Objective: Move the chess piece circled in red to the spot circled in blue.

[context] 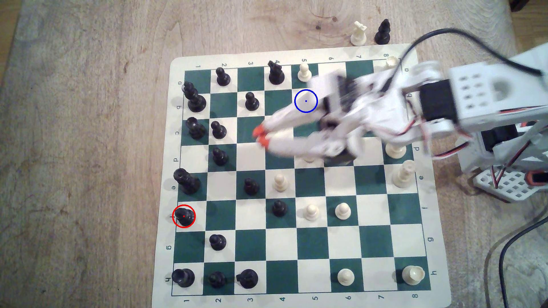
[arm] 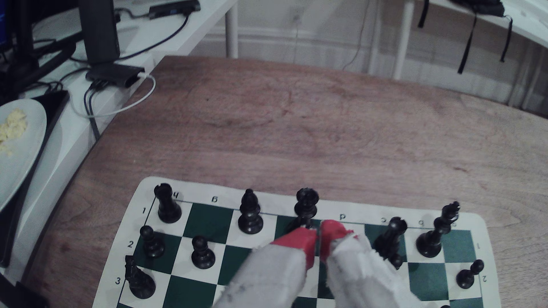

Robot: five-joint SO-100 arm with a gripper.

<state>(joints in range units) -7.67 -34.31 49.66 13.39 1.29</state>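
Right now, tool: the white arm's tool is hanging over the middle of the chessboard, its two orange tips pressed almost together with only a hairline gap showing in the wrist view, and nothing is sitting between them.
Target piece: the chess piece circled in red is standing upright on a cream square in the board's column 1, row f, at the exterior view's left edge of the board; in the wrist view it is showing as the pointed black piece on the far rank.
Gap: the tool is sitting well apart from that piece, several squares toward the exterior view's right and upper side.
Destination: the spot circled in blue is lying on a cream square in column 5, row b, partly overlapped by the blurred white arm.
Neighbours: black pieces are lining the exterior view's left columns, white pieces are scattered on the exterior view's right side.
Off-board: a white piece and a black piece are standing on the wooden desk just beyond the board's far edge.
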